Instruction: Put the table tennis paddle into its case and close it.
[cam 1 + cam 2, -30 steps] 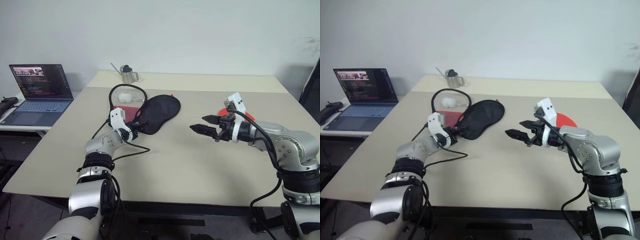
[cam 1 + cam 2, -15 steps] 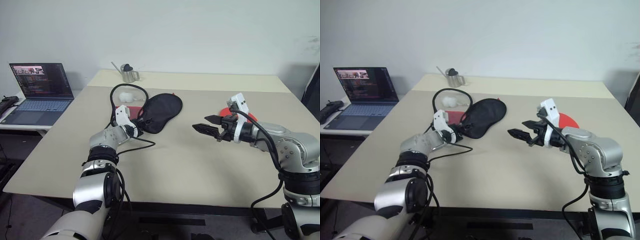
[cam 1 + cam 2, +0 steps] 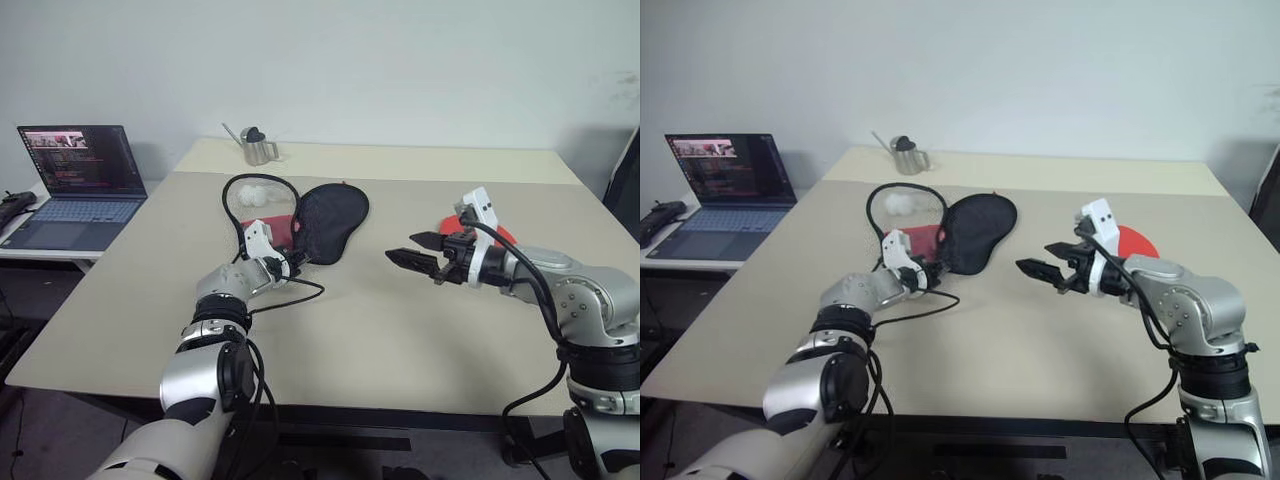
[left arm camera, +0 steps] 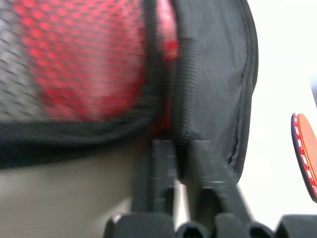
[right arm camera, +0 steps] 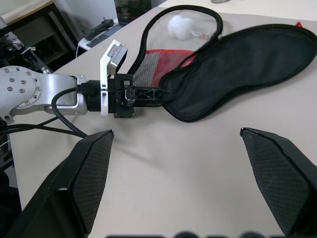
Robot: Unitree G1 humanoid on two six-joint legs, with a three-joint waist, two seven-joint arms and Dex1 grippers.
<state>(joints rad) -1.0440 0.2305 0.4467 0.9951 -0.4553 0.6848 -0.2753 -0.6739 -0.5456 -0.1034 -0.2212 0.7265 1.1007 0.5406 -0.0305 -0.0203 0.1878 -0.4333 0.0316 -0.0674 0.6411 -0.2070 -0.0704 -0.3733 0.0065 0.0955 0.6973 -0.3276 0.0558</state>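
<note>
The case (image 3: 332, 220) lies open left of the table's middle. Its black flap (image 5: 247, 64) lies open to the right of the red mesh side (image 5: 158, 67). My left gripper (image 3: 291, 262) is shut on the flap's black edging at the narrow end; in the left wrist view the fingers (image 4: 208, 173) pinch that zip edge. The table tennis paddle (image 3: 1132, 241) lies flat at the right, its red face mostly hidden behind my right arm, and its rim (image 4: 306, 153) appears in the left wrist view. My right gripper (image 3: 400, 247) hovers open above the table, right of the case, holding nothing.
The black rim of the case's mesh side curls around a white fluffy ball (image 3: 255, 196) inside the case. A small metal watering can (image 3: 259, 149) stands at the table's far edge. An open laptop (image 3: 80, 180) sits on a side table at the left.
My left gripper moved right along the case's narrow end and shut on the flap's edge. The black flap has shifted right and turned a little. The right arm stayed in place.
</note>
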